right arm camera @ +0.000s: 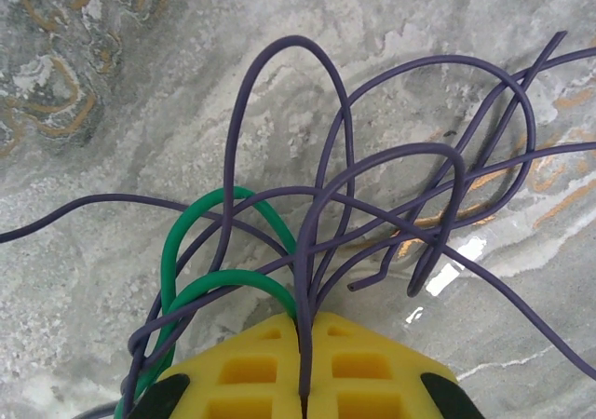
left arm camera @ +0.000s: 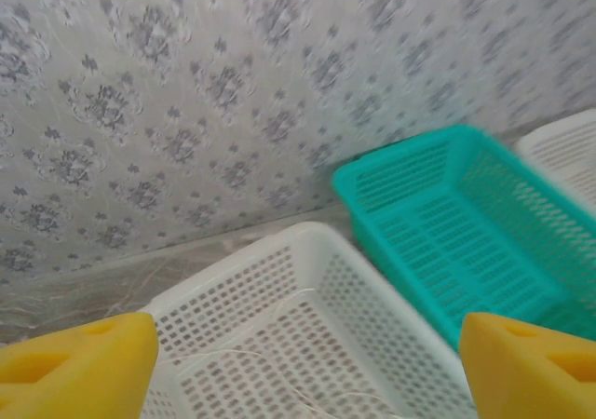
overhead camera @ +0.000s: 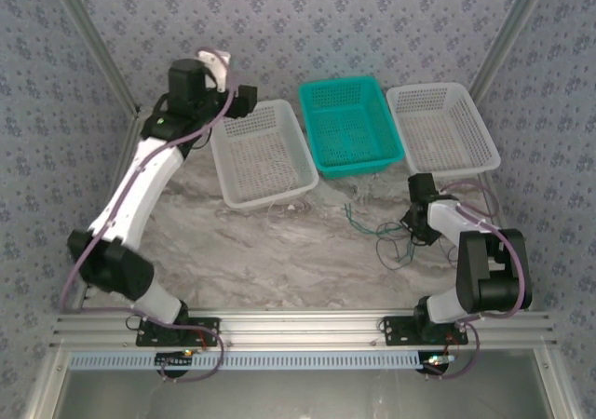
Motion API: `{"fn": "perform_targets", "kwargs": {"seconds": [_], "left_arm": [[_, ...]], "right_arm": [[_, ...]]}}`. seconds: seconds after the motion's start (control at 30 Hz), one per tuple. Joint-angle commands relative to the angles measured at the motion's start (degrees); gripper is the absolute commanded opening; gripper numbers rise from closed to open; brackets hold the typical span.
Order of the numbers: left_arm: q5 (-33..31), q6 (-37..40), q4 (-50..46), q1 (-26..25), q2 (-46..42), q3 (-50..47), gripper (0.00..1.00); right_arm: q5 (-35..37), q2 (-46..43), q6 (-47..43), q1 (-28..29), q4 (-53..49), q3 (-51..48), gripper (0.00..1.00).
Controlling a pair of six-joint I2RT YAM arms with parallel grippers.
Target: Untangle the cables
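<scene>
The cables [overhead camera: 386, 236] lie in a loose tangle on the marble table, in front of the teal basket. Up close the tangle is dark purple cable [right arm camera: 326, 172] looped over a green cable [right arm camera: 200, 214]. My right gripper [right arm camera: 303, 324] is low over the table, shut on a dark purple strand that runs straight between its yellow fingers, and the green cable ends at the same seam. One whitish cable [left arm camera: 279, 304] lies inside the left white basket [left arm camera: 233, 261]. My left gripper [left arm camera: 307, 349] hangs over that basket, open wide with nothing between its fingers.
Three baskets stand in a row at the back: left white basket [overhead camera: 237, 191], teal basket [overhead camera: 321, 163], right white basket [overhead camera: 484, 158]. Patterned walls close in on the left, back and right. Bare marble lies between the baskets and the arm bases.
</scene>
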Motion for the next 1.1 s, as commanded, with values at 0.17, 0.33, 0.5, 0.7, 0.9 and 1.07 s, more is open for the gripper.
{"fn": "perform_targets", "kwargs": {"seconds": [0.17, 0.33, 0.5, 0.7, 0.9, 1.07], "left_arm": [[-6.9, -19.3, -8.1, -15.1, -24.0, -29.8, 0.78], [-11.4, -25.0, -2.7, -23.7, -25.4, -44.6, 0.77], [-16.2, -24.0, 5.6, -25.8, -16.4, -50.1, 0.78], [-17.4, -23.5, 18.4, -25.8, -7.7, -54.7, 0.79], [-17.4, -22.4, 25.5, -25.8, -2.6, -56.9, 0.61], [-17.1, -23.3, 22.9, -25.8, -5.6, -57.0, 0.05]], "right_arm": [[-3.0, 1.0, 0.8, 3.2, -2.1, 2.5, 0.0], [-8.0, 1.2, 0.3, 6.8, -1.2, 4.8, 0.0], [-11.6, 2.9, -0.2, 12.8, -2.0, 8.4, 0.0], [-11.8, 3.4, 0.4, 16.6, -2.5, 9.5, 0.0], [-11.5, 3.5, 0.3, 17.1, -3.7, 9.8, 0.0], [-11.1, 3.2, 0.0, 17.1, -4.4, 10.2, 0.0]]}}
